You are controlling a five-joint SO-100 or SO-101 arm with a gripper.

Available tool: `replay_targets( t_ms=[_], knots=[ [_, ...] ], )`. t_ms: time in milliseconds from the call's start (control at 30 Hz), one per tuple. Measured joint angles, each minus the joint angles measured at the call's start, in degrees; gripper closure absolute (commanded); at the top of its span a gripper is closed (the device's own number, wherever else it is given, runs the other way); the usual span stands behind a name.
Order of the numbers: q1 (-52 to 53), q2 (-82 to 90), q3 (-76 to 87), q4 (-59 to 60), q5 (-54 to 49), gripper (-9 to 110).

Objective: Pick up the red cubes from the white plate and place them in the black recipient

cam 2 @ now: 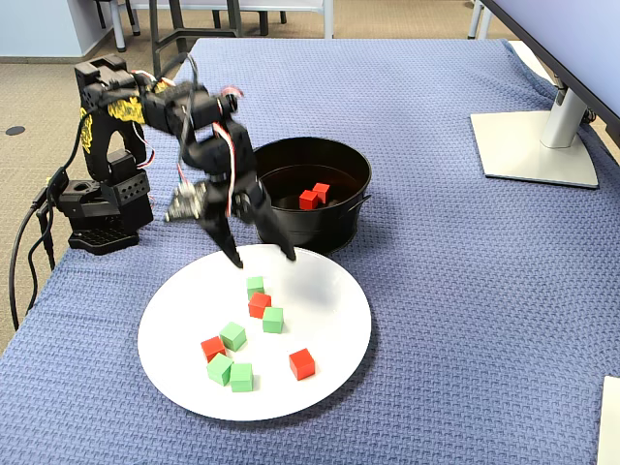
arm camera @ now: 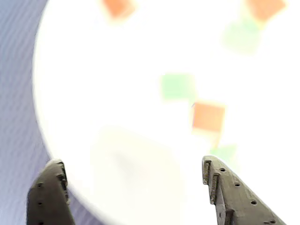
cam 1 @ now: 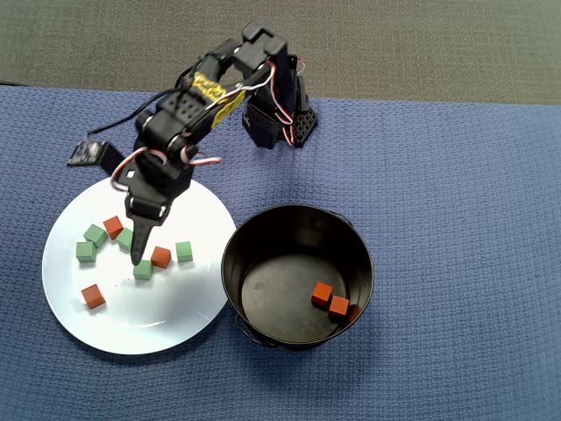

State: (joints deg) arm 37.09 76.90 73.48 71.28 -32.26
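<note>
The white plate [cam 1: 162,317] lies on the left in the overhead view. On it are three red cubes [cam 1: 113,227] [cam 1: 160,256] [cam 1: 92,296] among several green cubes [cam 1: 184,251]. To its right, the black recipient [cam 1: 263,230] holds two red cubes [cam 1: 322,293] [cam 1: 338,306]. My gripper [cam 2: 263,259] hangs open and empty just above the plate's [cam 2: 329,310] far edge, near the recipient [cam 2: 339,225]. In the wrist view, a red cube [arm camera: 208,116] lies ahead of the right finger [arm camera: 225,187], and nothing is between the jaws of the gripper [arm camera: 131,163].
The arm's base [cam 2: 97,208] stands at the left of the fixed view, on a blue woven cloth [cam 2: 465,320]. A monitor stand [cam 2: 533,145] sits at the far right. A green cube [arm camera: 177,86] lies beside the red one in the wrist view.
</note>
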Motion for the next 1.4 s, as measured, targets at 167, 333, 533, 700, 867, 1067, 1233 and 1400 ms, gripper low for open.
replay_targets(
  t_ms=[167, 333, 533, 700, 867, 1067, 1233, 1400],
  knots=[
    [-0.18, -5.89, 0.0, 0.0, -2.2, 77],
    [-0.18, -10.28, -1.41, 0.0, -3.6, 78],
    [-0.26, -15.29, -5.27, 1.05, -4.92, 78],
    [-0.7, -17.93, -7.38, 2.2, -5.98, 78],
    [-0.53, -20.13, -8.79, 2.37, -6.15, 80],
    [-0.53, -22.5, -10.99, 2.72, -6.15, 83],
    [-0.53, -23.2, -11.51, 2.81, -5.63, 85],
    [-0.53, -23.2, -11.51, 2.81, -2.64, 85]
  ],
)
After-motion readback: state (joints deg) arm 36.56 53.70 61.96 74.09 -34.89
